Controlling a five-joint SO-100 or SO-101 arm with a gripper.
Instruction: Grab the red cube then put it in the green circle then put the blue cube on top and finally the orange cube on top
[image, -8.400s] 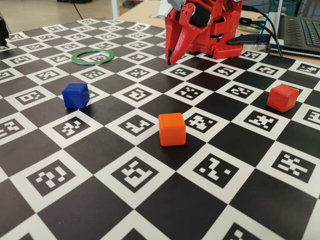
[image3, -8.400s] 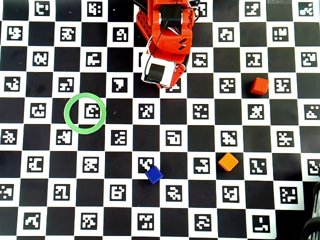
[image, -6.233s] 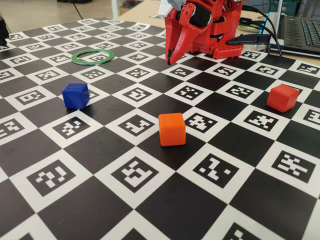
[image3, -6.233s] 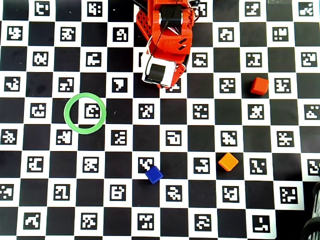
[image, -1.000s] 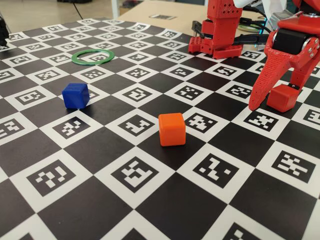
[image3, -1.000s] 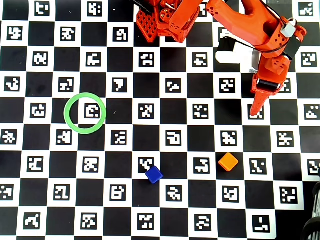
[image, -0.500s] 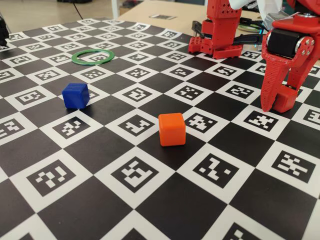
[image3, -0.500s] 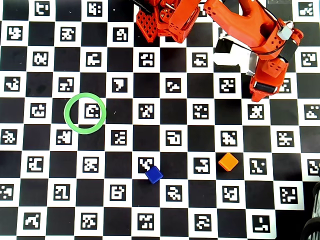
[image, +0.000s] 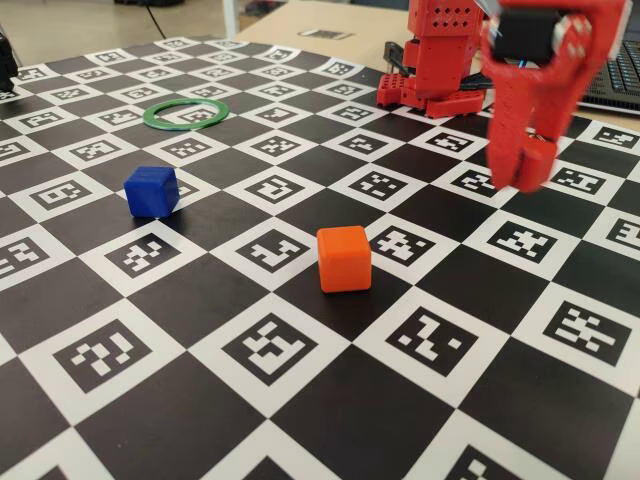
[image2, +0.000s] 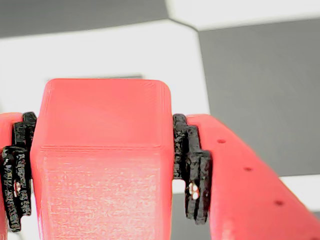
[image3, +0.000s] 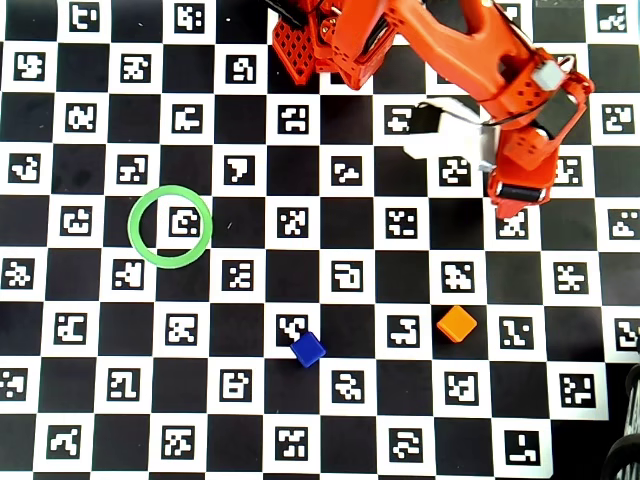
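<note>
Lifted since half a second ago: the red cube (image2: 102, 160) has left its square and now hangs in the jaws above the table.

Up close in the wrist view, the red cube fills the middle of the frame with a dark ribbed pad pressed to each side, so the jaws are clamped on it; in the fixed view it sits at the tip of the gripper (image: 530, 165) at upper right, clear of the checkered table (image: 330, 400). That looks like step one half done: cube picked, not yet placed. The green circle (image3: 170, 227) lies empty at the left of the overhead view, well apart from the gripper. The blue cube (image3: 308, 349) and the orange cube (image3: 457, 323) rest untouched lower down, both still to be stacked.
</note>
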